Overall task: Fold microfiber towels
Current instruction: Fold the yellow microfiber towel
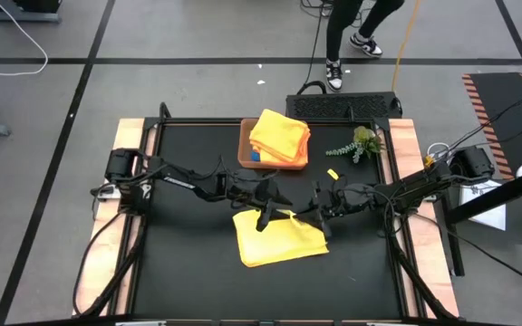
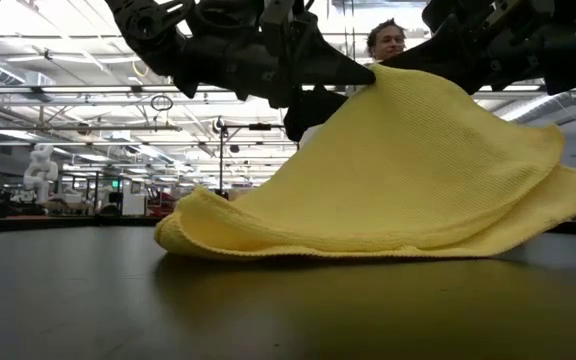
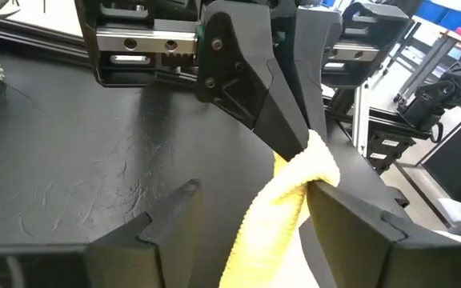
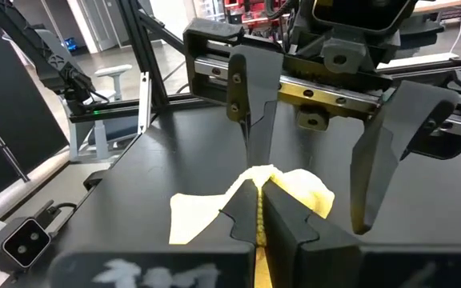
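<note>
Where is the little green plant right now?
In the high view, the green plant sprig lies on the black table toward the far right, just right of the brown tray holding folded yellow towels.

yellow towel is lifted up into a peak by one corner, its lower folded edge resting on the dark table. two dark grippers meet at the peak up top. a person stands behind it.

A grey floor marked with dark lines surrounds the black worktop. A person stands beyond it. Behind, bright ceiling lights span what seems a large workshop hall.
</note>
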Controlling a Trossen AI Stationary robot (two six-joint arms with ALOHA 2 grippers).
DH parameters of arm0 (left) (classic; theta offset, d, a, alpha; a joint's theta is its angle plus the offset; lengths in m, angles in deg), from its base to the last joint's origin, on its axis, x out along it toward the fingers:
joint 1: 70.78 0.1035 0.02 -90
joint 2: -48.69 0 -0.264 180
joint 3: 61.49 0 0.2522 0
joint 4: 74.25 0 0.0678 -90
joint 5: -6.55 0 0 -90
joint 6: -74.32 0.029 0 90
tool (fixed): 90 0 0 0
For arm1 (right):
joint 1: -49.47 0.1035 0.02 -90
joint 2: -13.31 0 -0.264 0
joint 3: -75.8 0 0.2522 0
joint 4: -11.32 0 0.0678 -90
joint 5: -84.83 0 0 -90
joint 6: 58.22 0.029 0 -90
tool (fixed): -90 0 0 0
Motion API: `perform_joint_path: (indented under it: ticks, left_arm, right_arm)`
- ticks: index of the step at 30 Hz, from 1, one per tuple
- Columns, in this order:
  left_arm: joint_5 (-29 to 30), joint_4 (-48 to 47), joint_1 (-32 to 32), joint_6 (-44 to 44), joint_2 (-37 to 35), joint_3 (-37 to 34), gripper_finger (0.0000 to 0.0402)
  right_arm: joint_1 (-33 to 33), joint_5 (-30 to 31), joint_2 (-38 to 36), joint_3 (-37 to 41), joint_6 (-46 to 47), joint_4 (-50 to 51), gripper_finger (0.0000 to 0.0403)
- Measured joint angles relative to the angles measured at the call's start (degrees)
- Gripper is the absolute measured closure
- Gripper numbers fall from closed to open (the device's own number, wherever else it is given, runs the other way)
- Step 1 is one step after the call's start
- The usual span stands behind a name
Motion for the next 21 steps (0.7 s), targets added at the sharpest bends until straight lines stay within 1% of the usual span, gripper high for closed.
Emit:
perform_joint_path:
  ticks: [2, 5, 8, 14, 15, 19, 21]
  left_arm:
    - [-0.02, 0.01, 0.00, 0.00, 0.00, 0.00, 0.0189]
    - [-0.10, 0.04, 0.00, 0.00, 0.00, 0.00, 0.0230]
    - [-0.14, 0.03, -0.04, 0.20, 0.00, 0.00, 0.0278]
    - [-0.17, -1.55, -0.04, 4.39, 0.00, 0.00, 0.0385]
    - [-0.18, -1.86, -0.04, 4.72, 0.00, 0.00, 0.0392]
    - [-0.18, -3.38, -0.04, 6.36, -0.06, 0.02, 0.0397]
    - [-0.18, -3.68, -0.04, 6.67, -0.07, 0.04, 0.0397]
  right_arm:
    - [0.00, 0.00, 0.00, 0.00, 0.01, 0.00, 0.0403]
    - [0.00, 0.00, 0.00, 0.00, 0.01, 0.00, 0.0403]
    - [0.00, 0.01, 0.00, 0.00, 0.01, 0.00, 0.0403]
    - [0.00, 0.02, 0.00, 0.00, 0.03, 0.09, 0.0403]
    - [0.00, 0.02, 0.00, 0.00, 0.09, 0.13, 0.0403]
    - [0.00, 0.07, 0.00, 0.00, 1.10, 0.44, 0.0402]
    - [0.00, -0.35, -0.02, 0.00, 1.78, 0.44, 0.0395]
